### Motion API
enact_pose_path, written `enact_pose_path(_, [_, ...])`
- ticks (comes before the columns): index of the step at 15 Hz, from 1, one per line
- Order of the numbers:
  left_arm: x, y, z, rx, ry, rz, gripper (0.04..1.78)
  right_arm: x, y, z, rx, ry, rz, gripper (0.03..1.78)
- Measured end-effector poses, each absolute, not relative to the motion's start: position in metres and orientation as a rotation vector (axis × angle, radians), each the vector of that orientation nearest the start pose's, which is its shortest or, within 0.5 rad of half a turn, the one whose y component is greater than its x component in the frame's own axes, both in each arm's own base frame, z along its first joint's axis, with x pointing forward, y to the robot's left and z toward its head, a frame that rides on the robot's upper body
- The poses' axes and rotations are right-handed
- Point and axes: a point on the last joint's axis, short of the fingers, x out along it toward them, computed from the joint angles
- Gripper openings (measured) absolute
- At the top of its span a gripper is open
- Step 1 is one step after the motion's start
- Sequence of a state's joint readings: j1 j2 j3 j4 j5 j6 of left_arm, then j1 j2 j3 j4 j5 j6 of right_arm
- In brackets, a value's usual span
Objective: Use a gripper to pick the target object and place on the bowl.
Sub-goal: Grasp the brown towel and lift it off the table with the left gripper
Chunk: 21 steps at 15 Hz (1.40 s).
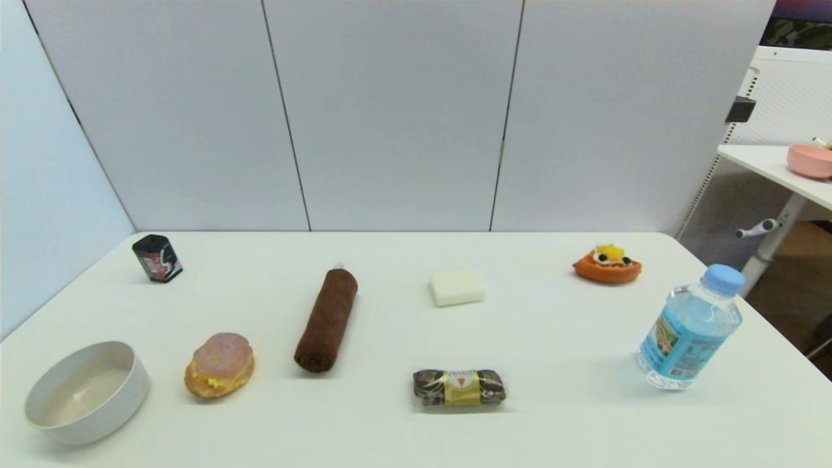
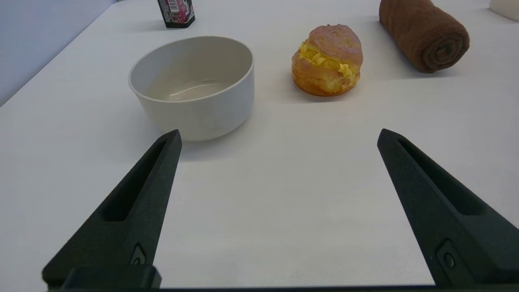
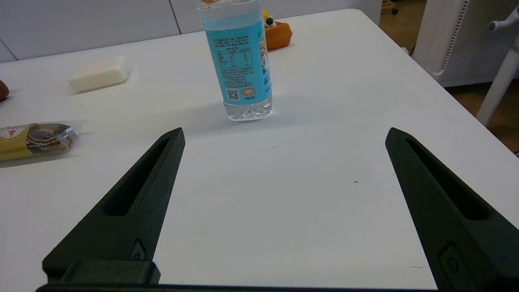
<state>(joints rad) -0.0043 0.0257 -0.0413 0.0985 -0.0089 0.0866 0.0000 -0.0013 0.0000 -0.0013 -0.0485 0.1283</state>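
The dark brown towel roll (image 1: pixel 327 320) lies on the white table left of centre, one end toward me; its coiled end shows in the left wrist view (image 2: pixel 425 34). The pale grey-white bowl (image 1: pixel 88 392) stands empty at the front left and shows in the left wrist view (image 2: pixel 194 87). Neither arm shows in the head view. My left gripper (image 2: pixel 279 136) is open and empty, low over the table short of the bowl. My right gripper (image 3: pixel 284 136) is open and empty over bare table short of the water bottle.
A cream bun (image 1: pixel 220 364) lies between bowl and towel. A wrapped snack with a gold band (image 1: pixel 460 387), white soap bar (image 1: pixel 456 286), orange tart (image 1: pixel 607 264), water bottle (image 1: pixel 690 328) and dark can (image 1: pixel 157 258) stand about. A pink bowl (image 1: pixel 809 160) sits on a side table.
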Motion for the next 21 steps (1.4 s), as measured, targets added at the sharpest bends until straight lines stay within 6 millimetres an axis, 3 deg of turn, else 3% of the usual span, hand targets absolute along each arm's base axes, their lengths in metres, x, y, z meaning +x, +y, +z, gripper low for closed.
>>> enact_pose_path(4, [-0.015,0.000,0.108,0.087,0.103,-0.025,1.71,-0.023,-0.001,0.076,0.128,-0.005,-0.048,1.71])
enact_pose_path(9, [0.018,-0.002,0.192,0.091,0.068,-0.101,1.71,-0.023,-0.001,0.076,0.128,-0.005,-0.048,1.71])
enact_pose_path(15, [0.084,-0.015,0.291,0.102,0.063,-0.183,1.71,-0.023,-0.001,0.076,0.128,-0.006,-0.048,1.71])
enact_pose_path(18, [0.124,-0.031,0.320,0.110,0.110,-0.256,1.71,-0.023,-0.001,0.076,0.128,-0.006,-0.049,1.71])
enact_pose_path(21, [0.160,-0.055,0.331,0.129,0.235,-0.330,1.71,-0.023,-0.001,0.076,0.128,-0.006,-0.049,1.71])
